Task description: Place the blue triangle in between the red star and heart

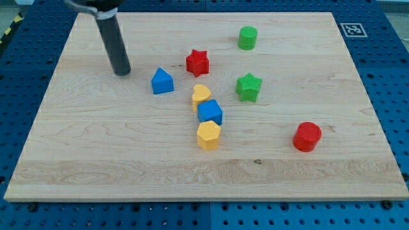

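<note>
The blue triangle (162, 81) lies on the wooden board, left of centre. The red star (197, 62) sits a little up and to its right. The yellow heart (200, 96) lies just right of and below the blue triangle, below the red star. My tip (121, 72) rests on the board to the left of the blue triangle, a short gap away, not touching it.
A blue cube (210, 112) touches the yellow heart from below, and a yellow hexagon (208, 135) sits under it. A green star (248, 87), a green cylinder (248, 38) and a red cylinder (307, 136) lie to the right. The board (77, 160) rests on a blue pegboard.
</note>
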Tool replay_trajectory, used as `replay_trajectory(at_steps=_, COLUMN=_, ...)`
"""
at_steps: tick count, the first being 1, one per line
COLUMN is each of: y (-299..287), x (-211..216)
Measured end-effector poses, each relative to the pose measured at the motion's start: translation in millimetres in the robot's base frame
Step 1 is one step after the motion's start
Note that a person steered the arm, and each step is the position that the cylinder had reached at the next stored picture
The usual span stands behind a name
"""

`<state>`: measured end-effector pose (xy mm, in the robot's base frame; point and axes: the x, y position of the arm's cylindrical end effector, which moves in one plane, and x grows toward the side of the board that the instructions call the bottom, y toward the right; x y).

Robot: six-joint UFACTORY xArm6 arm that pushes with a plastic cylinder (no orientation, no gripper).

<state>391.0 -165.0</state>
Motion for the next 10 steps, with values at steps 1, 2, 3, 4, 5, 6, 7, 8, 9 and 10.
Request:
replay_trajectory(at_steps=1, y=44.8, x=9.1)
replay_trajectory(at_steps=2, y=93.3, x=9.1)
replay_trajectory(at_steps=3, y=99.1, x=2.7)
replay_trajectory(at_steps=4, y=74.7, x=2.8)
replay_trajectory(at_steps=5, y=73.4, x=17.2)
replay_trajectory(at_steps=6, y=68.6, x=37.0)
replay_trajectory(at_steps=7, y=90.1, x=43.4)
replay_trajectory(at_steps=8, y=119.1, x=43.4)
replay_trajectory(at_steps=9, y=121.3, x=43.4)
replay_trajectory(at_steps=10, y=105.7, x=36.7)
